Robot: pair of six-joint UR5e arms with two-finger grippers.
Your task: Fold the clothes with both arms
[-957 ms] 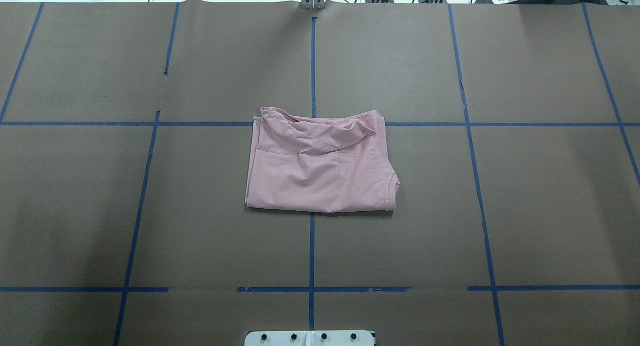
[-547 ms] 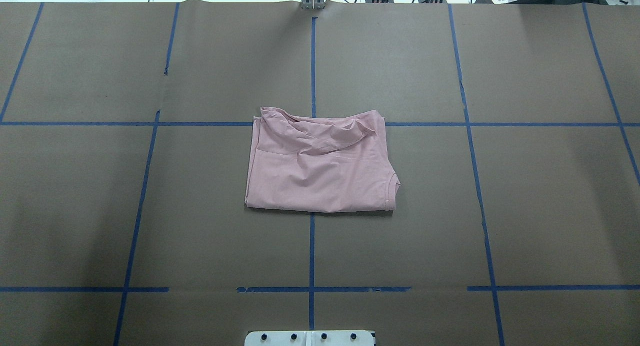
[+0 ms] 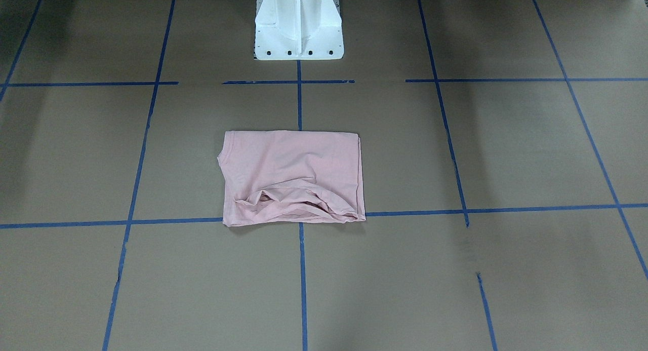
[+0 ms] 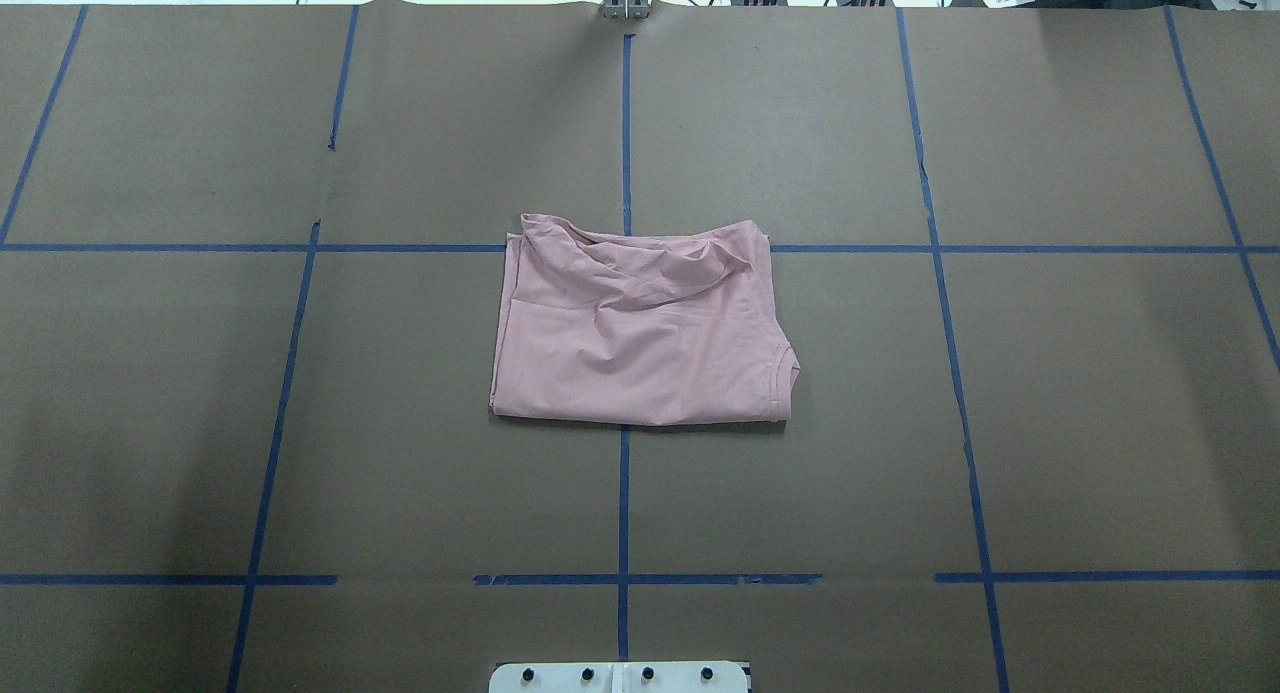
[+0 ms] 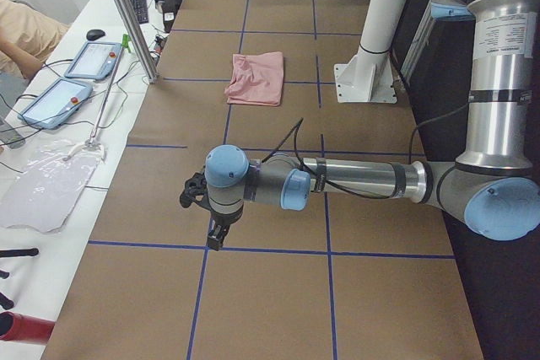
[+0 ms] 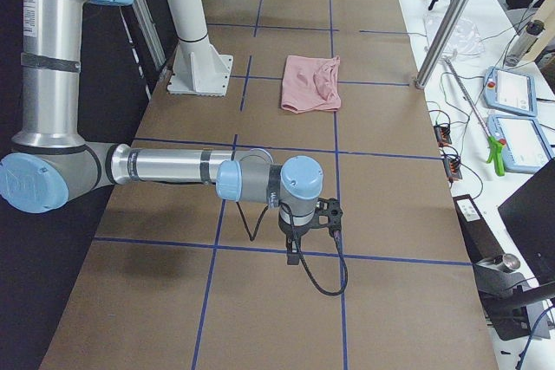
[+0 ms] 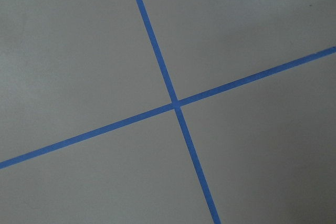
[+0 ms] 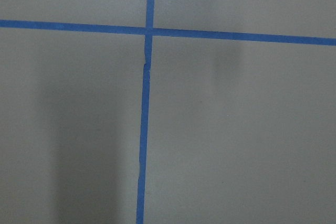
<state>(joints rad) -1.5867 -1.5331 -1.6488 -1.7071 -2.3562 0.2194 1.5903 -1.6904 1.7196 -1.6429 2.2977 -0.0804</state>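
Observation:
The clothes, a pale pink T-shirt [image 4: 640, 333], lie folded into a rough rectangle at the table's centre, plain side up, with bunched wrinkles along the far edge. The shirt also shows in the front-facing view [image 3: 293, 179] and, small, in both side views [image 5: 257, 77] [image 6: 312, 82]. Neither arm touches it. My left gripper [image 5: 216, 238] hangs low over bare table far toward the left end. My right gripper [image 6: 293, 253] hangs likewise toward the right end. I cannot tell whether either is open or shut. Both wrist views show only brown paper and blue tape.
The white pedestal base [image 3: 297, 37] stands on the near side of the shirt. Blue tape lines [image 4: 624, 123] grid the brown table cover. A side bench holds tablets [image 5: 67, 82], cables and an aluminium post [image 5: 126, 14]. A person's arm [image 5: 21, 31] shows at that bench's edge.

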